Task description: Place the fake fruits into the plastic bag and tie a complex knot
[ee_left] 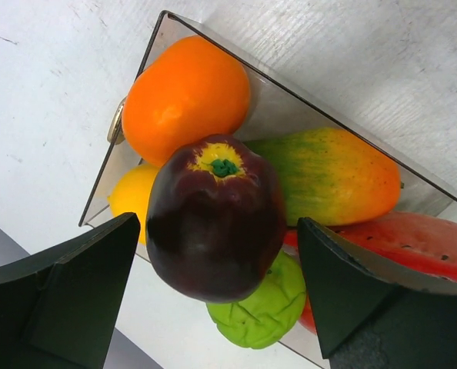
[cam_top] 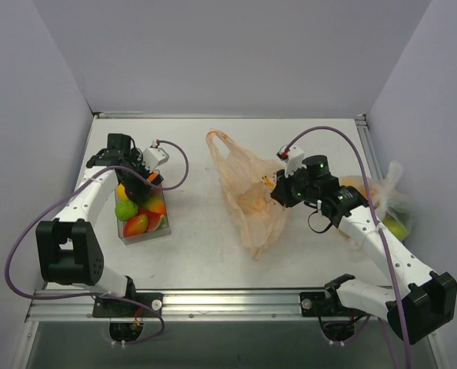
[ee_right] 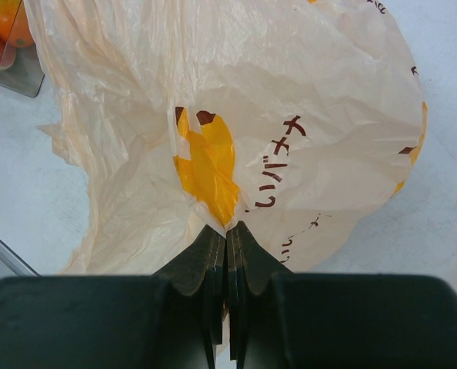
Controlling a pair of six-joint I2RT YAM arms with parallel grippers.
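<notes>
Left gripper [ee_left: 219, 231]: both fingers [ee_left: 67, 300] run off the bottom edge.
- Between the fingers, the maroon fruit [ee_left: 213, 223] covers most of the lemon [ee_left: 130, 196] by the left finger. It also covers the top of the green fruit [ee_left: 263, 304] nearer the palm.
- The watermelon slice [ee_left: 413, 246] by the right finger is cut by the right edge, and so is the tray [ee_left: 282, 115] wall.

Right gripper [ee_right: 227, 231]: the pinched fold of the bag [ee_right: 328, 115] vanishes between the pressed-together tips.
- The bag runs past the top edge.
- Its print [ee_right: 278, 165] is creased and unreadable.
- Ahead and left of the tips, the tray corner is clipped.

Top view:
- The left gripper's tips are covered by its own wrist.
- The clear bag [cam_top: 398, 201] lies behind the right arm [cam_top: 382, 246], its contents blurred.
- That bag holds fruit.
</notes>
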